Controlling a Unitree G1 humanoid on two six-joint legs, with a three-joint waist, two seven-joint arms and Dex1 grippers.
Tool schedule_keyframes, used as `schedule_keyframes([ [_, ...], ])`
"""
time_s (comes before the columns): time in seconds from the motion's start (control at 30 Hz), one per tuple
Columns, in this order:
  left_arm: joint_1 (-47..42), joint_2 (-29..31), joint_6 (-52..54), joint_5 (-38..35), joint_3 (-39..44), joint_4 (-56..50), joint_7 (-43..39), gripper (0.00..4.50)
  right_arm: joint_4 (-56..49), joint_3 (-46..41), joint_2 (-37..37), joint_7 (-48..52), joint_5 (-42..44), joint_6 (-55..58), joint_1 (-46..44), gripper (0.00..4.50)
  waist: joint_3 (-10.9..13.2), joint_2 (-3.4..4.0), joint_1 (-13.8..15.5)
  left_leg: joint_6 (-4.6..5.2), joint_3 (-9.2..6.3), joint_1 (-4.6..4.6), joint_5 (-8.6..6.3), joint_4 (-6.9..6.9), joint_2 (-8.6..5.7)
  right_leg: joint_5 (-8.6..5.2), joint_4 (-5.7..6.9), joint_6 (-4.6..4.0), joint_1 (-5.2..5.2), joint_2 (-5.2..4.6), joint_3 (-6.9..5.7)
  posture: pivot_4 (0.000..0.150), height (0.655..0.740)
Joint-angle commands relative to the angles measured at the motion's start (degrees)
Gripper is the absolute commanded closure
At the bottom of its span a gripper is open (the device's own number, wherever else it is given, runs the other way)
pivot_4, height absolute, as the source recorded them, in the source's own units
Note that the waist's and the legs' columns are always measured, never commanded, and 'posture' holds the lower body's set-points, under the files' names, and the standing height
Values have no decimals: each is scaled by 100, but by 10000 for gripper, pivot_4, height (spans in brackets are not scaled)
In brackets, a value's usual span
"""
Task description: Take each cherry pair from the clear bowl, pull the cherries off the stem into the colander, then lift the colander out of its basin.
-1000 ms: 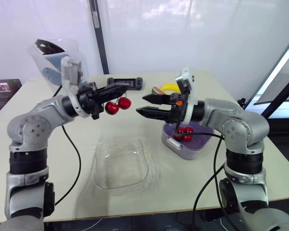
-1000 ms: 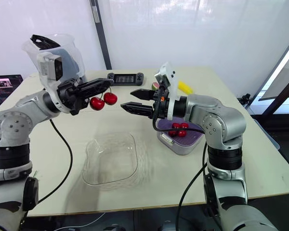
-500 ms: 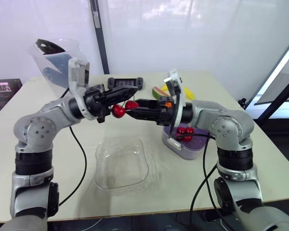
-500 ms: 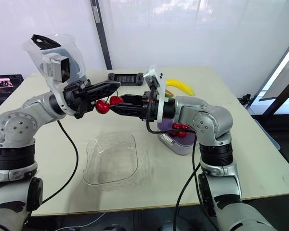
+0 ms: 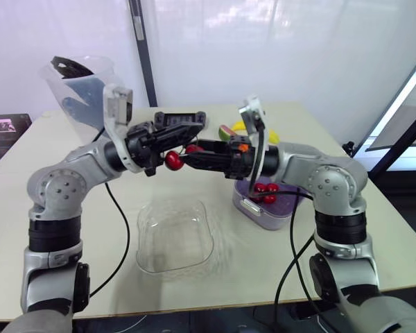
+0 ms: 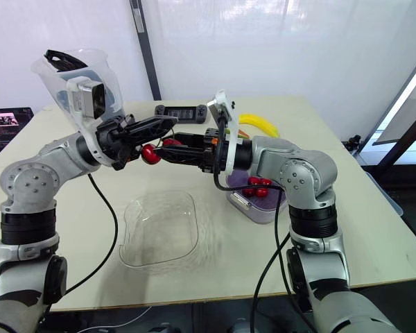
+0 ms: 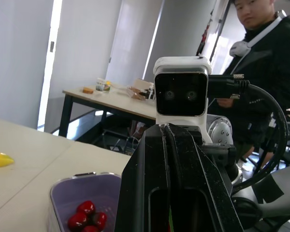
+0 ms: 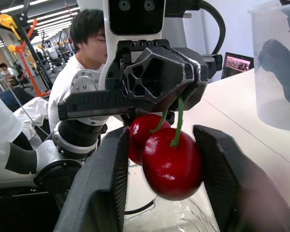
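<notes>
From the head camera we see the left gripper [image 5: 172, 139] clamped on the stem of a cherry pair [image 5: 173, 160], which hangs in the air above the table [image 5: 48, 208], behind the clear bowl [image 5: 140, 243]. The right gripper [image 5: 194, 149] reaches across from the robot's right and meets the cherries. The purple colander [image 5: 286, 208] sits in its basin [image 5: 258, 215] to the right of the bowl, with loose cherries [image 5: 265, 192] inside. A banana [image 5: 253, 127] and a black controller [image 5: 180, 116] lie near the far edge, and a clear jug [image 5: 80, 87] stands at far left.

In the left wrist view we look along that gripper's pressed-together fingers [image 7: 150, 193] at the right arm's camera housing [image 7: 180, 92], with a person [image 7: 266, 72] behind it.

In the right wrist view both cherries dangle from green stems pinched in the left gripper, between the right gripper's fingers [image 8: 111, 183]. These are still closing around the nearer cherry, though contact on one side is hard to judge
</notes>
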Motion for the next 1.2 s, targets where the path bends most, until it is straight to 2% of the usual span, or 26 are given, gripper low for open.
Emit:
schedule_keyframes([
  [0.03,-201,78,-120,34,33,-114,-93,45000,-116,-60,-72,-8,193,-40,-90,35084,0,0,0,0,0,0,0,0,0,0,0,0,0,0,0,1500,7400],
  [0.3,-192,125,-126,88,68,-127,-145,45000,-123,187,-538,286,173,-17,3,35084,0,0,1,0,1,0,0,0,-1,0,-1,0,1,0,0,1500,7400],
  [0.63,-245,174,-188,149,-44,-225,-233,45000,-104,1050,-1839,1414,60,278,-470,35084,0,0,3,2,1,-1,-1,-2,-1,0,-6,0,0,4,0,1500,7400],
  [1.2,-117,38,-304,197,-64,-272,-152,45000,-327,1474,-2534,1568,100,947,-470,35084,2,-2,16,4,-1,-2,-2,0,3,0,-11,0,4,0,-1,1500,7400],
])
